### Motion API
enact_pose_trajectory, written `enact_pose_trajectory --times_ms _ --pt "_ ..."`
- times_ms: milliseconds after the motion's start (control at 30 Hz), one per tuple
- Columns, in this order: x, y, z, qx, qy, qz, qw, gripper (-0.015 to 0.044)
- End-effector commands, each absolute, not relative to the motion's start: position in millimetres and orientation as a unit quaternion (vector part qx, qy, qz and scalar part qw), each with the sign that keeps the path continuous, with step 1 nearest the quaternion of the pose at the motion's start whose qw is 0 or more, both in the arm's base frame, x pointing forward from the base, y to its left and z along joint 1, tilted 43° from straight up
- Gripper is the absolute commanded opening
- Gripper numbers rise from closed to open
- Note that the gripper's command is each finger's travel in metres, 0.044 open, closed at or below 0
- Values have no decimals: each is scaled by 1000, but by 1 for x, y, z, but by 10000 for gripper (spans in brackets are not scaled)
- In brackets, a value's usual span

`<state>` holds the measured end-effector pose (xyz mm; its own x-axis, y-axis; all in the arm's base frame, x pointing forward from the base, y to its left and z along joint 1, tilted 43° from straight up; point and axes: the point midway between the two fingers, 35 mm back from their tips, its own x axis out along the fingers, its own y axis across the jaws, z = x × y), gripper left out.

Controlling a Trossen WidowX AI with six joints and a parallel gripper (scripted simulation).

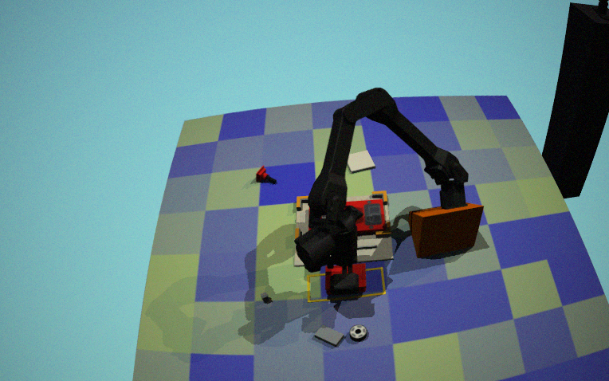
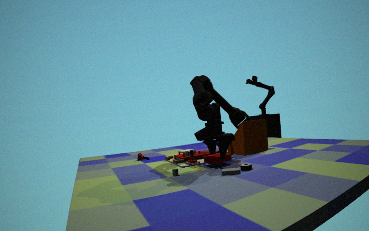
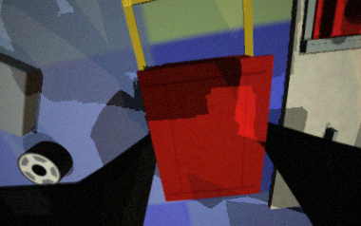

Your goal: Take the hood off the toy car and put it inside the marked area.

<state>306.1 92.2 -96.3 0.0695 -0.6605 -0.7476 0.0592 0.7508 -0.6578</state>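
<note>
The red hood is a box-like piece. My gripper is shut on it, with one finger against each long side. The hood hangs a little above the table, with a dark shadow under it. Below it lies the yellow outline of the marked area; one end shows beyond the hood in the wrist view, and the hood hides the rest. The red toy car stands just behind on a pale base plate, partly hidden by the arm.
A grey block and a wheel lie in front of the outline. A small grey cylinder lies left. A red and black part lies back left. An orange box stands right.
</note>
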Motion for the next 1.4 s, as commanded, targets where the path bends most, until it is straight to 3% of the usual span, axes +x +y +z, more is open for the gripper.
enact_pose_trajectory --times_ms 0,867,1367 --pt "306 91 -97 -241 630 -259 692 0" --pt "307 82 -107 -242 629 -260 691 0" --pt "307 83 -106 -239 630 -260 691 394"
